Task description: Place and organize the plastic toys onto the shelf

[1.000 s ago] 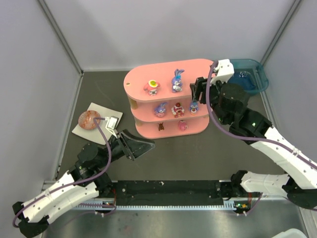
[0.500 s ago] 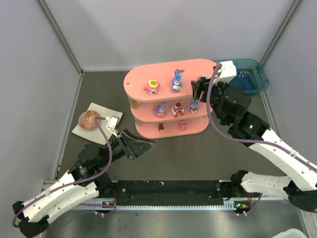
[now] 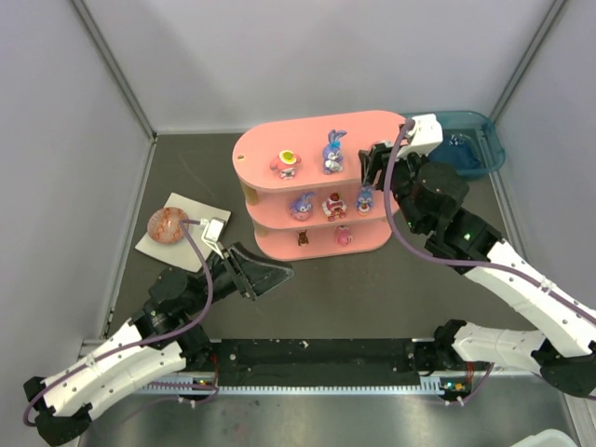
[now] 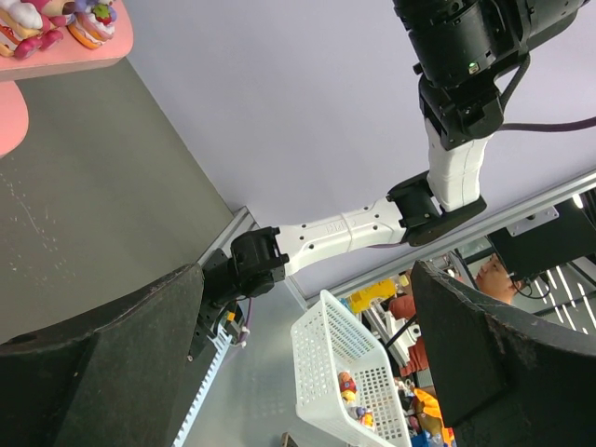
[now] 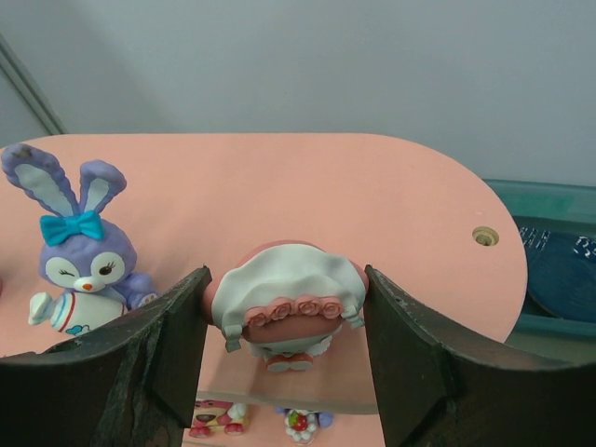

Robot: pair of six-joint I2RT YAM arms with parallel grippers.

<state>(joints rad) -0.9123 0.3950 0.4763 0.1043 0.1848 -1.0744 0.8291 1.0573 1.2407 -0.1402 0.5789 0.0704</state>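
Note:
The pink three-tier shelf stands at the back middle. A purple bunny and a pink toy sit on its top tier, and smaller toys are on the two lower tiers. My right gripper is at the top tier's near right edge, shut on a pink toy with a white frilled bonnet; both fingers press its sides. The bunny stands to its left. My left gripper hangs open and empty in front of the shelf, in the left wrist view too.
A teal bin sits right of the shelf, behind my right arm. A speckled brown-red ball rests on a white plate at the left. Grey walls close in the dark table. A white basket stands outside.
My right gripper, with the bonnet toy, has shifted slightly left and back toward the shelf's top tier. The left arm has not moved.

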